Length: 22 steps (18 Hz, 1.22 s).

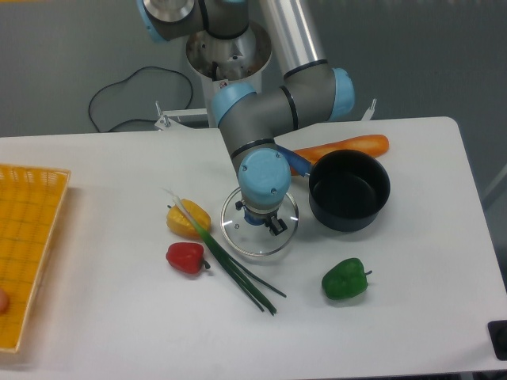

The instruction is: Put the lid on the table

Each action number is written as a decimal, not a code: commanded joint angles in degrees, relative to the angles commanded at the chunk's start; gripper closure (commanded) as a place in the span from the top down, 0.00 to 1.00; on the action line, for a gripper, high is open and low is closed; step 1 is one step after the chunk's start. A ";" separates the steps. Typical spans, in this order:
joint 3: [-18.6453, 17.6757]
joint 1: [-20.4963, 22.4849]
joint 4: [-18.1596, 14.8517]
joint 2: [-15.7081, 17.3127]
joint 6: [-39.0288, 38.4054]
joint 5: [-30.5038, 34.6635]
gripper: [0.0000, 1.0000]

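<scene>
No readable writing is seen on anything. The lid (pixel 259 224) is seen lying flat on the white surface (pixel 412 317), just left of the black pot (pixel 349 190) and just right of the yellow pepper (pixel 188 218), with the green onion (pixel 230 265) at its lower left edge. The arm is bent down over the lid, the gripper (pixel 265 222) pointed at its centre; the jaws are spread, not pinching the knob.

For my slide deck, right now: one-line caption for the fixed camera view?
UR5e gripper poised over the glass lid on the white table, beside the black pot.
</scene>
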 joint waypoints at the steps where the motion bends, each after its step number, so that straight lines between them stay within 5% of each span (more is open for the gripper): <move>1: -0.09 0.00 0.00 0.00 0.00 0.00 0.63; 22: 0.00 -0.70 0.09 -1.58 0.18 1.14 0.63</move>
